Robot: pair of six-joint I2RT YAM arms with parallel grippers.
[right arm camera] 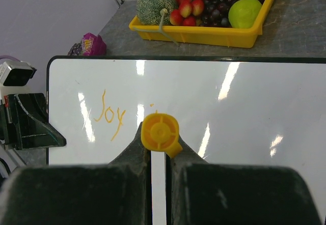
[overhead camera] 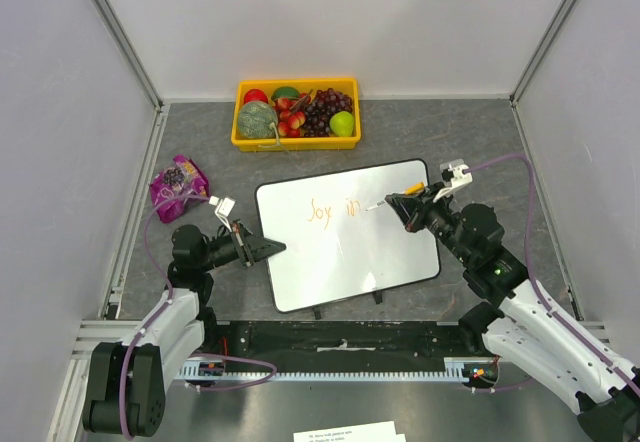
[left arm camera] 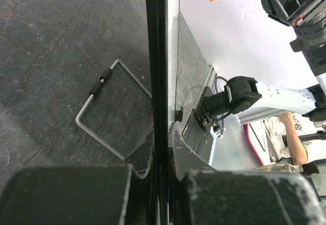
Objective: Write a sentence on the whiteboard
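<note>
My left fingers (overhead camera: pixel 268 247) are clamped on the edge of the whiteboard (overhead camera: pixel 350 257); my right fingers (overhead camera: pixel 402 202) grip the marker (overhead camera: pixel 378 205). The sentence (overhead camera: pixel 333 210), just beyond its tip, reads only "Joy in"; more seems left.

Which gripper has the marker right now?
The right gripper: it is shut on the orange-tipped marker over the whiteboard. The left gripper only clamps the board's left edge.

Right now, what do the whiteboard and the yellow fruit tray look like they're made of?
Whiteboard: smooth, glossy white coated panel, maybe melamine or enamelled metal; it mirrors bright light streaks. Yellow fruit tray: probably moulded plastic, with even colour, rounded rim, soft sheen.
</note>
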